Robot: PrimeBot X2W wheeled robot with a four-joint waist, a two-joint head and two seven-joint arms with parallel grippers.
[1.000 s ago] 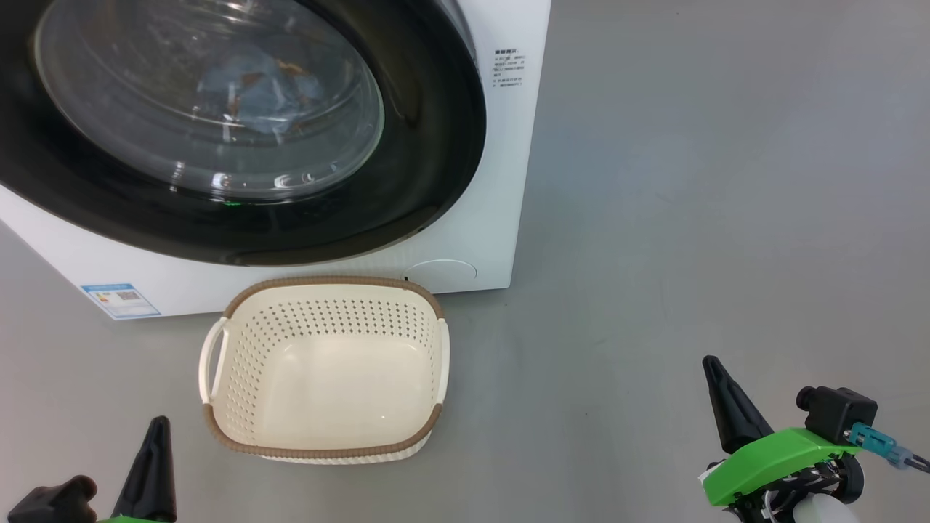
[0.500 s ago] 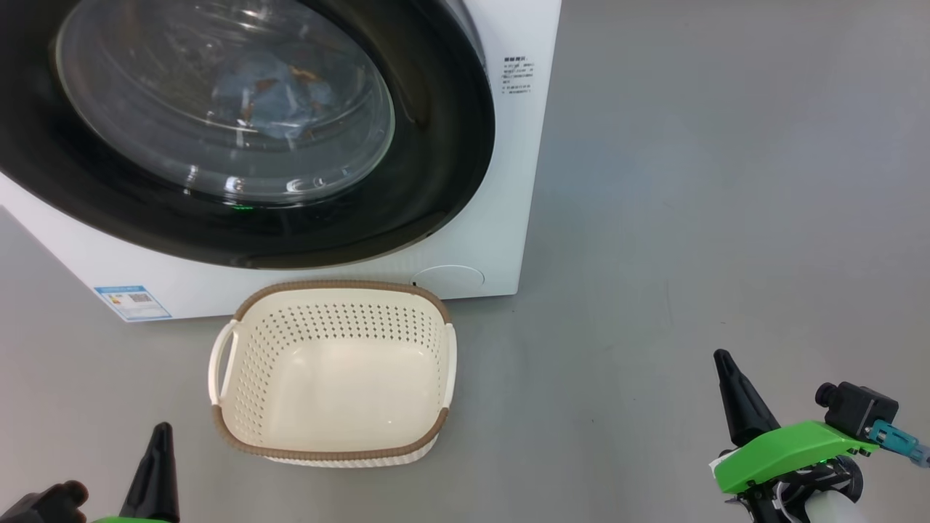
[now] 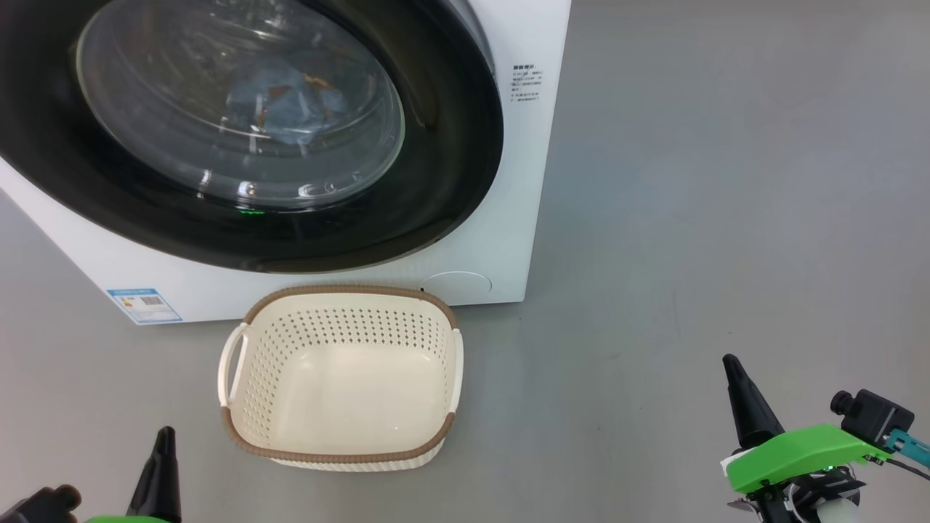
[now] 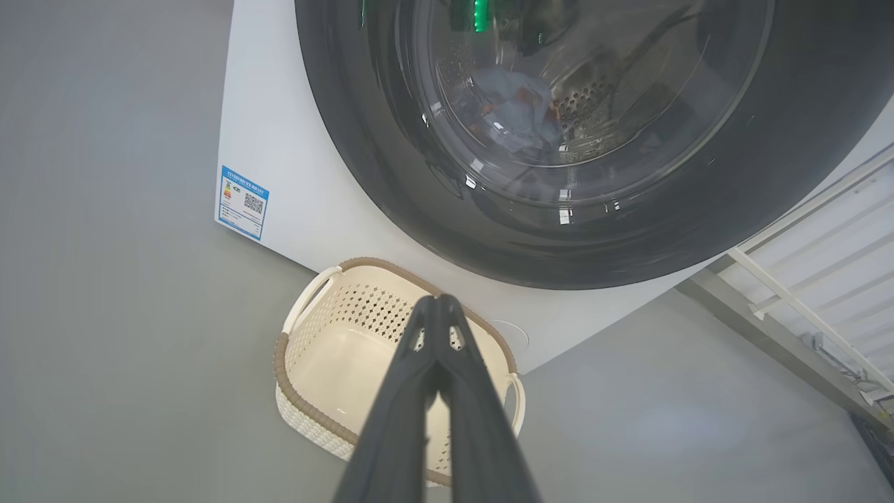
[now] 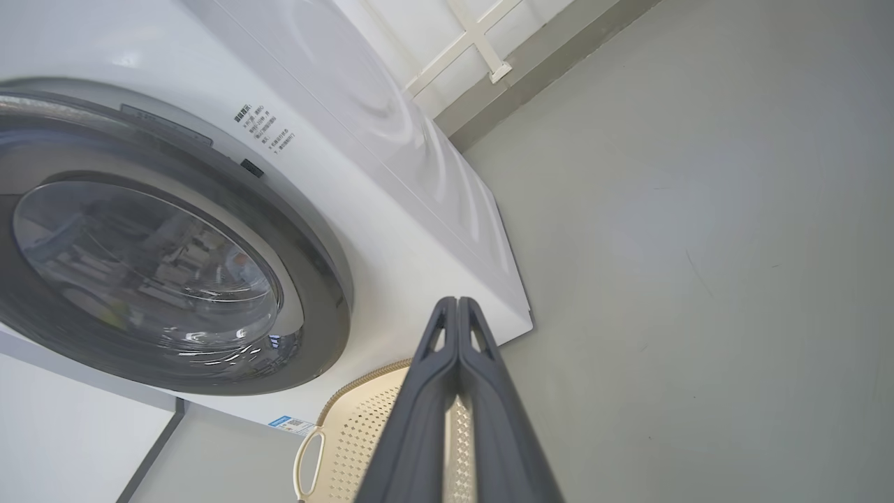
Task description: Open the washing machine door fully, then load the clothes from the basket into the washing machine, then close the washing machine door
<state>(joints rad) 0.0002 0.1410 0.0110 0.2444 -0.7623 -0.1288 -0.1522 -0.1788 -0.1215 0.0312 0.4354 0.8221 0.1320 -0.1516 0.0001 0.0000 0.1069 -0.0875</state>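
The washing machine (image 3: 527, 181) (image 4: 279, 147) (image 5: 391, 202) stands white at the upper left, and its black-rimmed glass door (image 3: 450, 174) (image 4: 391, 175) (image 5: 314, 279) lies flat against the front. Light blue clothes (image 3: 287, 102) (image 4: 513, 115) lie behind the glass in the drum. The cream basket (image 3: 341, 378) (image 4: 314, 363) (image 5: 363, 419) sits on the floor before the machine, with nothing in it. My left gripper (image 3: 166, 436) (image 4: 438, 302) is shut at the lower left, beside the basket. Far to the basket's right, my right gripper (image 3: 729, 361) (image 5: 457, 302) is shut and holds nothing.
A blue label sticker (image 3: 144, 306) (image 4: 242, 202) marks the machine's lower left front. Grey floor (image 3: 726, 218) spreads to the right of the machine. A white railing and wall base (image 4: 803, 307) (image 5: 482, 56) run behind it.
The whole head view has drifted, so machine and basket sit slightly further right and lower. Both grippers stay shut near the bottom corners; the right has edged slightly right and down.
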